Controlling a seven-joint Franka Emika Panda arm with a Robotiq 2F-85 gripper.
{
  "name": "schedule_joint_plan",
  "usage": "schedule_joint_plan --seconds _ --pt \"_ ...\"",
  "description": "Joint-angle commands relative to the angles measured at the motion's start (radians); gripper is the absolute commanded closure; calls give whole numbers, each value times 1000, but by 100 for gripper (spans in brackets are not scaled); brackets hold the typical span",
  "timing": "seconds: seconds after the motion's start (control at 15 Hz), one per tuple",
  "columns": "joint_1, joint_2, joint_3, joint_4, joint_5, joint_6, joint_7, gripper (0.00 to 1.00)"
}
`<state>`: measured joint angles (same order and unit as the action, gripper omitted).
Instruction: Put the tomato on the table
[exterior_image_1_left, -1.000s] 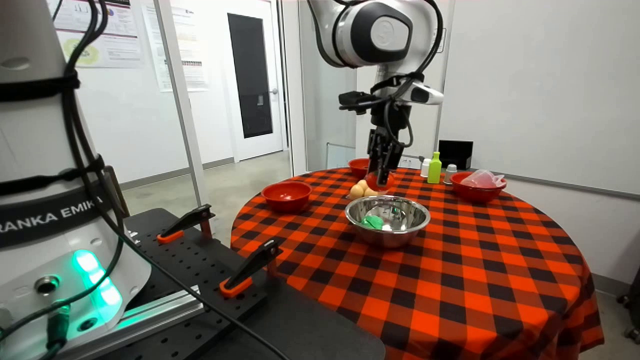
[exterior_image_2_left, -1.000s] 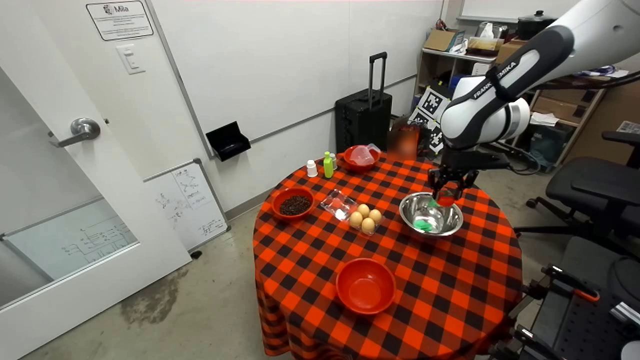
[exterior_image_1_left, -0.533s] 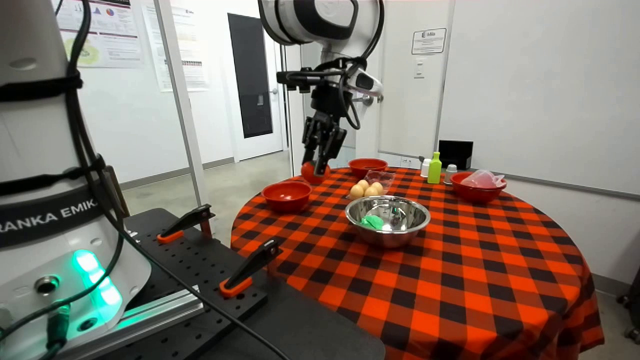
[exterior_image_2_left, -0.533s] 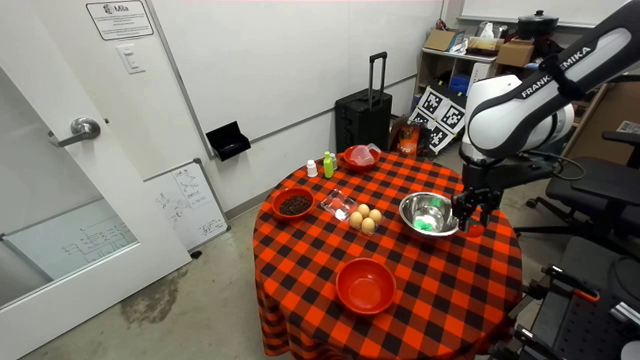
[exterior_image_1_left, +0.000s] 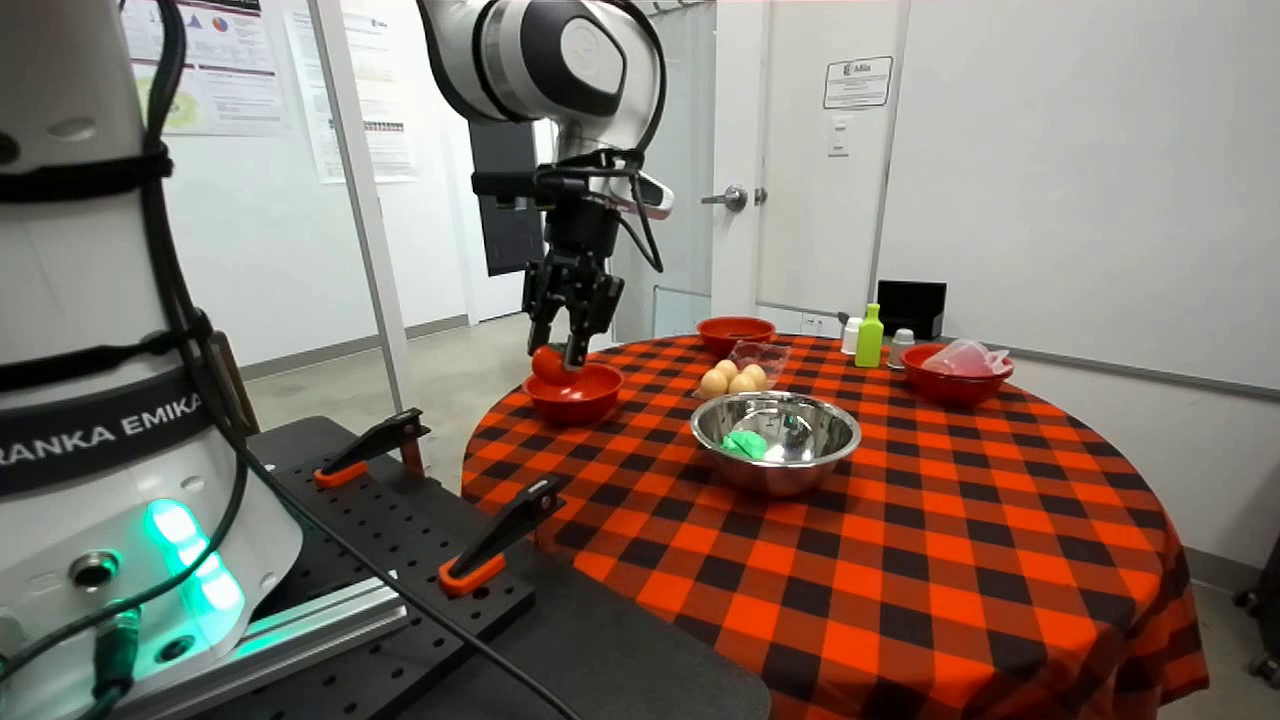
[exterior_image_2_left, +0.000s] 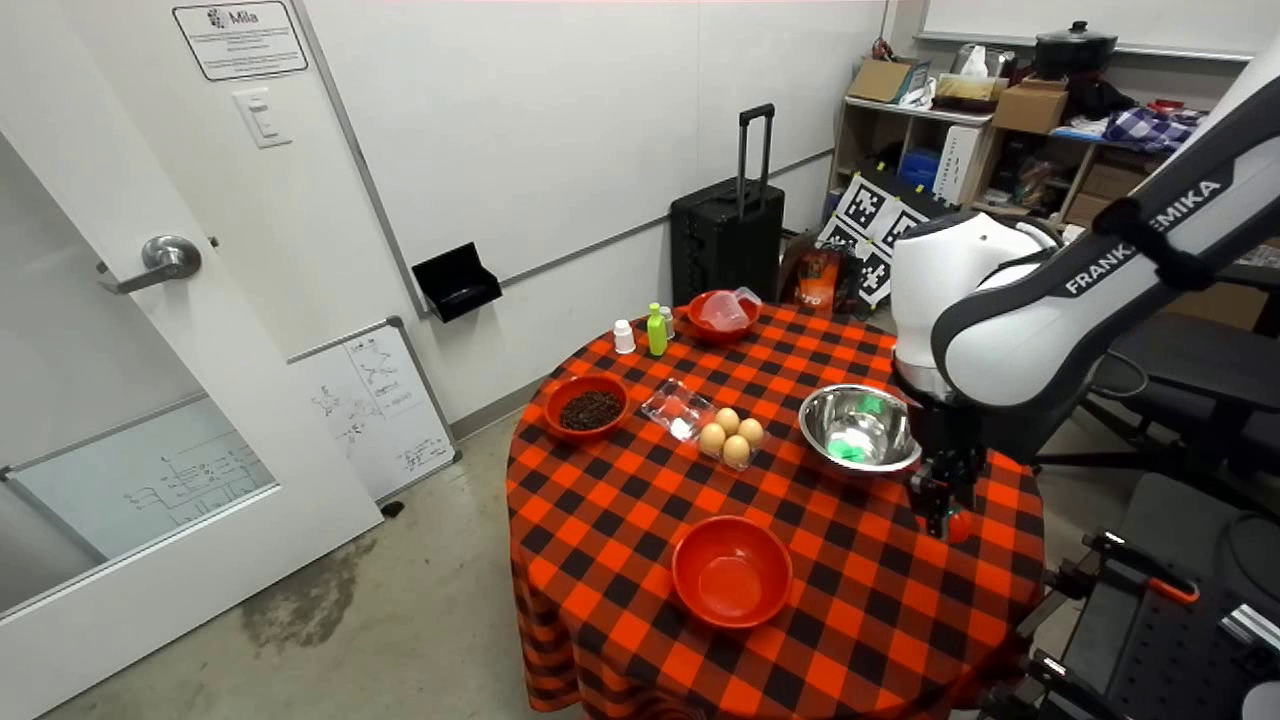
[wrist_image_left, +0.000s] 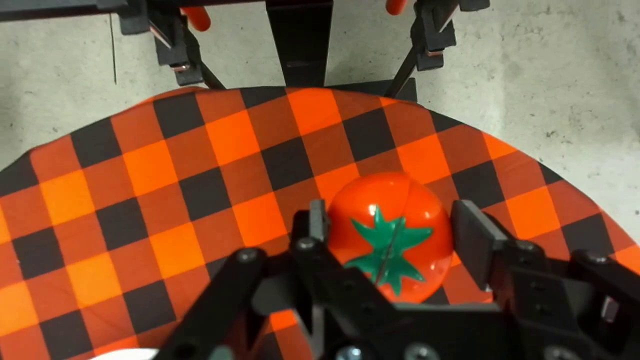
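The tomato is red with a green star-shaped top and sits between my fingers in the wrist view (wrist_image_left: 395, 240). My gripper (wrist_image_left: 387, 222) is shut on it, with a finger pad at each side. The tomato also shows in both exterior views (exterior_image_1_left: 547, 366) (exterior_image_2_left: 959, 526), under my gripper (exterior_image_1_left: 556, 355). It appears to be held above the table, whose cloth is red and black checked (exterior_image_1_left: 900, 560). In the wrist view it is over the cloth near the table's edge on the robot's side. The height of the gap cannot be told exactly.
A metal bowl (exterior_image_2_left: 815, 445) holds a green item. A red bowl (exterior_image_2_left: 735, 585) stands near the tomato. Several eggs (exterior_image_2_left: 735, 440) sit in a clear carton. More red bowls (exterior_image_2_left: 560, 415) (exterior_image_1_left: 950, 388), a green bottle (exterior_image_1_left: 869, 338) and white shakers stand farther off. Clamps (exterior_image_1_left: 505, 530) edge the robot's mount.
My gripper has carried the tomato from above the metal bowl's side toward the table's robot-side edge. It has kept its height in the last half second. The other objects have not moved.
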<state>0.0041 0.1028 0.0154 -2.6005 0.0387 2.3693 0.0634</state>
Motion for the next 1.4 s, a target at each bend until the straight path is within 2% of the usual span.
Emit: schedule_joint_plan --seconds 0.0,0.33,0.6,0.93,1.33 --pt "30 80 20 26 -35 89 -10 63" --pt "55 241 -10 92 -109 277 66 63" --pt "83 366 -37 174 -115 361 102 63" --pt "103 481 -45 264 -80 372 125 63" --pt "113 542 -58 312 -69 377 152 63"
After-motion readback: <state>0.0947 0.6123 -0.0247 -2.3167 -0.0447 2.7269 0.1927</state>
